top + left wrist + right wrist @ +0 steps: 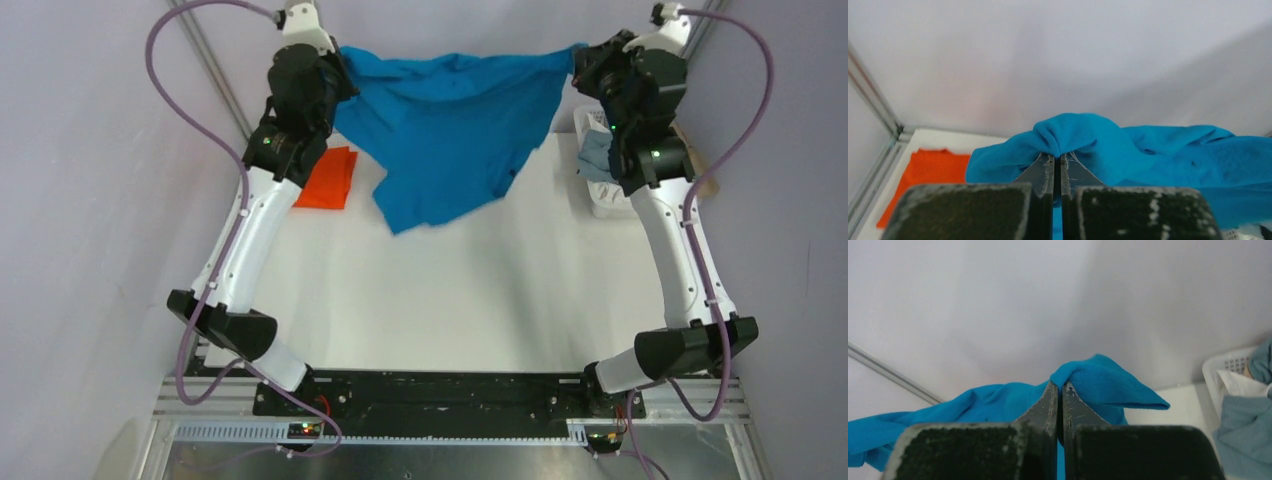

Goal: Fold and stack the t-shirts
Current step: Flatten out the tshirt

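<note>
Pale lavender walls (90, 200), matte and featureless, close in a smooth white tabletop (450, 310). A bright blue cloth t-shirt (450, 120) hangs in the air over the far end of that surface, strung by its upper edge between the two arms. The upper edge sags slightly in the middle and the soft knit body drapes down in loose diagonal folds. Its lower hem is blurred in the top view, so whether it touches the table cannot be told. The left gripper (1057, 156) has dark, scuffed flat fingers pressed together with only a hairline slit between them, and they pinch a rounded, bunched fold of the blue fabric. The right gripper (1058, 385) is clamped the same way, its worn black fingers nipping a pointed corner of the same shirt that pokes out beyond the tips. A bright orange t-shirt (328, 178) lies flat on the table at the far left as a folded, roughly rectangular pad, partly hidden by the left arm and just beside the hanging blue cloth. A white perforated plastic basket (1215, 367) at the far right holds crumpled grey-blue cloths (1243, 425).
</note>
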### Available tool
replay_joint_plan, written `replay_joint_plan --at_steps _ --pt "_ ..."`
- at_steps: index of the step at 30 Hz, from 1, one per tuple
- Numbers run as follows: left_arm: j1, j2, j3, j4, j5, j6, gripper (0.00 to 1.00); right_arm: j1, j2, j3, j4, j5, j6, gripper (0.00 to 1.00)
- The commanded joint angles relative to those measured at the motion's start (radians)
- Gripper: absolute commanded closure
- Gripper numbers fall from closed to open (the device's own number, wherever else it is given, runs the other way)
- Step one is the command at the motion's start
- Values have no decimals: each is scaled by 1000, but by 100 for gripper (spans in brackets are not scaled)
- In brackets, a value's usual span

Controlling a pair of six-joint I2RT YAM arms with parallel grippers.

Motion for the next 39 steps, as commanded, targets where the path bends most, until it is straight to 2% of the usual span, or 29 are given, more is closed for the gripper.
replay_joint_plan --at_steps 1,4,6,9,10,13,15,17,18,19,20,21,22,23,24,26,27,30,33,37,39 --pt "26 -53 121 48 80 62 100 -18 -62 92 -44 -45 -34 100" --pt "26 -142 0 45 91 83 100 -24 -200 -81 -48 -22 -40 100" --pt "26 -205 -143 46 79 90 100 -28 -297 -221 -89 -5 -30 100" --pt "26 -281 -426 45 79 81 99 -31 -425 -425 -239 -17 3 100" --pt "27 -312 -546 45 90 69 98 -31 -445 -516 -268 -24 41 100" --pt "28 -346 -752 40 88 -59 94 -29 -536 -704 -364 -71 135 100" --pt "28 -344 -872 24 119 -114 83 -28 -573 -828 -409 -83 156 100" --pt "28 -328 -960 8 140 -179 81 -28 -586 -926 -464 -80 168 100" --pt "28 -309 -1009 5 153 -194 76 -28 -582 -978 -481 -77 178 100" --pt "28 -286 -1025 -6 178 -231 55 -28 -577 -1001 -508 -74 192 98" --pt "28 -275 -1052 -11 189 -245 43 -27 -562 -1042 -516 -75 197 86" --pt "26 -262 -1061 -23 198 -266 14 -26 -554 -1057 -529 -76 193 79" --pt "27 -259 -1077 -30 191 -285 7 -23 -539 -1076 -547 -60 190 66" --pt "27 -266 -1082 -41 179 -293 2 -19 -533 -1086 -558 -34 192 58" --pt "27 -273 -1089 -44 177 -304 1 -9 -532 -1087 -580 30 199 34" --pt "23 -301 -1101 -46 193 -321 0 9 -549 -1086 -593 105 218 5" --pt "13 -325 -1110 -46 193 -328 0 21 -557 -1083 -594 122 224 2" --pt "-46 -369 -1122 -59 204 -345 0 43 -613 -1060 -601 176 230 1" --pt "-133 -427 -1154 -66 205 -366 0 76 -672 -1046 -541 133 197 0" --pt "-281 -420 -1172 -64 193 -446 0 146 -680 -1098 -330 -12 172 1" --pt "-327 -376 -1163 -62 178 -475 0 195 -631 -1127 -152 -55 185 1"
